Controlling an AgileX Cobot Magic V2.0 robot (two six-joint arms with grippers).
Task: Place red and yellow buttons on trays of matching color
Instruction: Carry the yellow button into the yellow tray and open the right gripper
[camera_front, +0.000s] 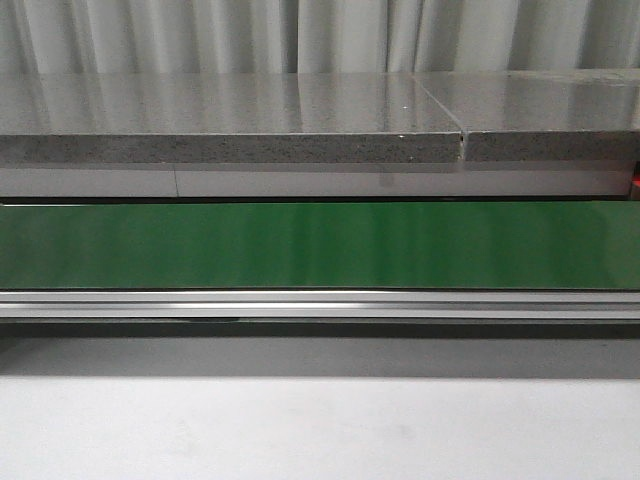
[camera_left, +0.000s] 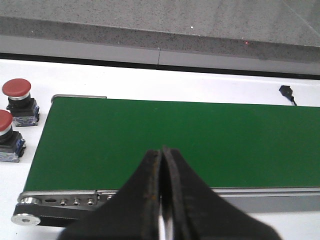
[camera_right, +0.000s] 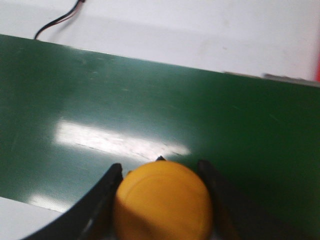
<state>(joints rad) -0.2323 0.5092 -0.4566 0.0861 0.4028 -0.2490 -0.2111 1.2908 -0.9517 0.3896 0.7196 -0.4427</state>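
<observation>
Yellow button (camera_right: 162, 200), domed, glossy, btwn jaws

Front view: looks straight ahead, low, over the green belt (camera_front: 320, 245) toward a gray shelf (camera_front: 230, 120). Left wrist view: looks down on the same belt's end. Right wrist view: very close above the belt.

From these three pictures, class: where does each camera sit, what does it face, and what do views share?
Front view: looks forward over the green conveyor belt; no arm shows.
Left wrist view: on the left arm, facing the belt and two red buttons; left gripper closed.
Right wrist view: on the right arm; right gripper around a yellow button.
All share the belt.
</observation>
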